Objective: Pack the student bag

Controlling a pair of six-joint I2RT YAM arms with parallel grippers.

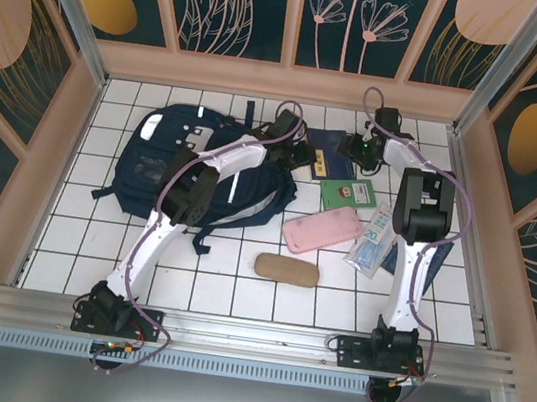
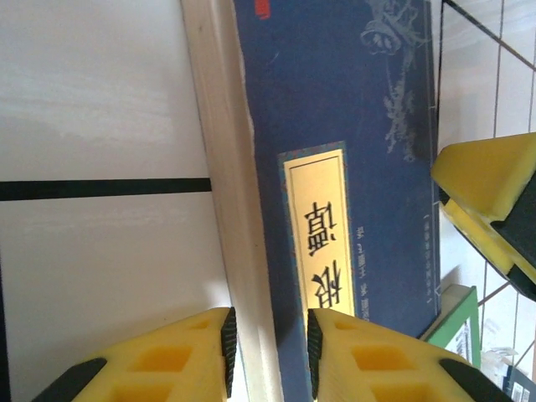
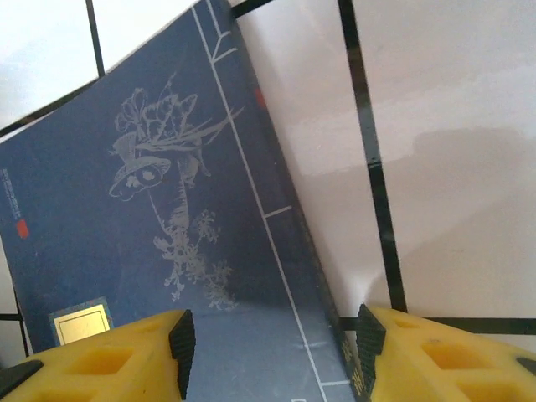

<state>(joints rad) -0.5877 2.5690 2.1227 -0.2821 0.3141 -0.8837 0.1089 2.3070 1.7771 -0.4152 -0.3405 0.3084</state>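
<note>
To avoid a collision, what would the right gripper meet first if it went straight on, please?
Probably the blue book: its cover lies straight ahead of the right gripper, though depth is unclear.

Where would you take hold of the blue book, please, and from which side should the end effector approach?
Probably by its cream page edge, coming in from the bare tile side. The blue book is a thin flat slab, so only an edge fits between fingers. The left end effector straddles that edge, one finger over tile, one over the cover.
</note>
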